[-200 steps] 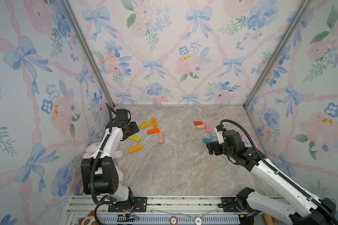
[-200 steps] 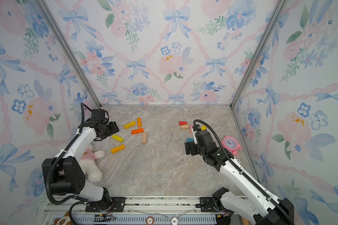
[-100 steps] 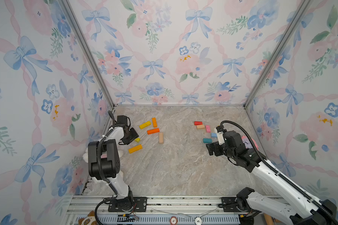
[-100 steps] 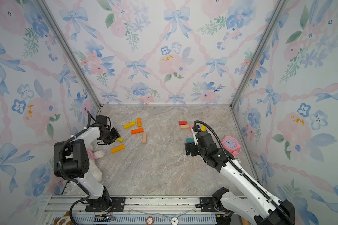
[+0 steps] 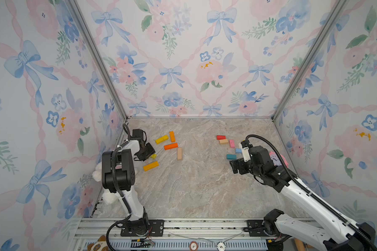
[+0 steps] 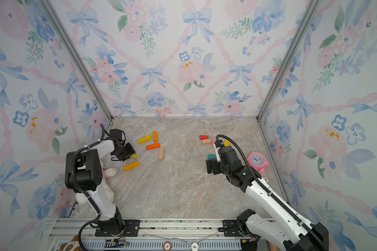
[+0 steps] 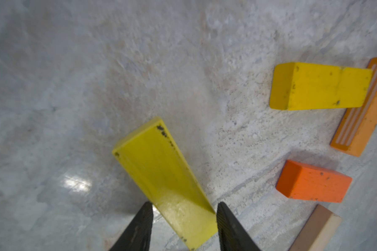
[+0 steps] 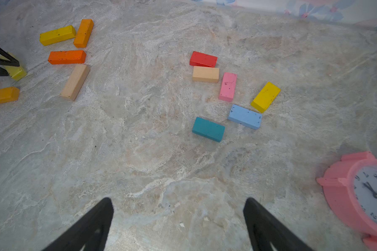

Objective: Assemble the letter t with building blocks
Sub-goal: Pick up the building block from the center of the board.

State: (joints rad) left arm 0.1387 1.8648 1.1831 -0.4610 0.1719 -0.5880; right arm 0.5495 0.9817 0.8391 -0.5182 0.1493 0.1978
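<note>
Left gripper (image 7: pixel 183 208) part open astride the lime-yellow brick (image 7: pixel 161 173), one finger by each long side, the fingers set near one end so that most of the brick runs out ahead of the fingertips; right gripper (image 8: pixel 179 202) spread wide over bare marble floor (image 8: pixel 139 163), holding nothing. No letter is laid out yet; the step in hand is judged to be getting into place to grip this first long piece. Ahead of the left fingertips and off to one side lie a yellow brick (image 7: pixel 318 87), a grooved orange brick (image 7: pixel 361 108), a deep-orange brick (image 7: pixel 311 182) and a tan brick (image 7: pixel 313 230), all apart from the lime-yellow one. The short bricks, red (image 8: pixel 203 59), peach (image 8: pixel 205 74), pink (image 8: pixel 227 87), blue (image 8: pixel 244 116) and teal (image 8: pixel 208 129), lie ahead of the right fingertips; a pink alarm clock (image 8: pixel 357 191) stands just beside that gripper. Good practice here: raise the brick straight up before any sideways travel, since an end grip lets the far end droop or pivot; keep the wrist level; carry it towards the open floor between the two arms; steer clear of the neighbouring long bricks.
</note>
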